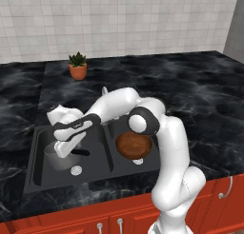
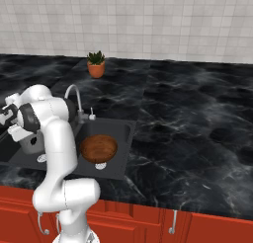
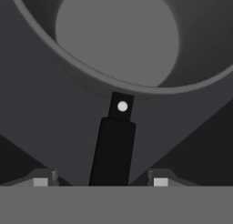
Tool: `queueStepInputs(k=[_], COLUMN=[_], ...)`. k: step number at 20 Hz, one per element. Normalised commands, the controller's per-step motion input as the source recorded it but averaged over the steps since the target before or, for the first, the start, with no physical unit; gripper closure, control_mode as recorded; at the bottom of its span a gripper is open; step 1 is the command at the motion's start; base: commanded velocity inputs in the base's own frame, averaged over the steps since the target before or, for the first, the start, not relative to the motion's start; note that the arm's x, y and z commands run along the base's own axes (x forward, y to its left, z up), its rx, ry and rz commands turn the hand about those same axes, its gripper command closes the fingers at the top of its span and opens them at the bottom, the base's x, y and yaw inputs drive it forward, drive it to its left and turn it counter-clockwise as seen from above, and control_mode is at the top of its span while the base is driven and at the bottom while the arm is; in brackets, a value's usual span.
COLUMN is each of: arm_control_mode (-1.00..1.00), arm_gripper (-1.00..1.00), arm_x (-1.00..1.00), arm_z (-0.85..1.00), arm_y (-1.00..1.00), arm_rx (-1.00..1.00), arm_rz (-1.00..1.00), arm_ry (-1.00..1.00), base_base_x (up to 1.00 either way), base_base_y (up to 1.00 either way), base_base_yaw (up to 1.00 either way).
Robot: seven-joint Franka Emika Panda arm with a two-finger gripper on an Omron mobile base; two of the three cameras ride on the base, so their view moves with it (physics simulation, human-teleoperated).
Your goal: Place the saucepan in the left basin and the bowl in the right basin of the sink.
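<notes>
While straddling the saucepan (image 3: 118, 41) handle, gripper (image 3: 100, 181) fingers apart, clear of it either side.

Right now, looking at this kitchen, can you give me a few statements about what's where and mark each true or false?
1. The bowl sits in the right basin. True.
2. The saucepan is on the counter beside the plant. False: it is in the left basin, under the arm.
3. The end effector has its fingers on either side of the saucepan's black handle, not closed on it. True.
4. The potted plant stands inside the sink. False: it stands on the counter behind the sink, near the tiled wall.
5. The bowl is full of water. False: its hollow looks empty.
</notes>
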Motion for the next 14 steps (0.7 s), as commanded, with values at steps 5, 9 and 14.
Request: queueStepInputs(k=[5, 9, 14], arm_control_mode=[-1.0, -1.0, -1.0], arm_gripper=[1.0, 1.0, 1.0], arm_x=[0.25, 0.15, 0.11], arm_z=[-0.43, -0.51, -0.54], arm_y=[0.01, 0.0, -0.01], arm_rx=[0.0, 0.02, 0.05], arm_rz=[0.04, 0.09, 0.11], arm_ry=[0.0, 0.0, 0.0], base_base_x=[0.0, 0.0, 0.0], base_base_y=[0.0, 0.0, 0.0], base_base_yaw=[0.0, 0.0, 0.0])
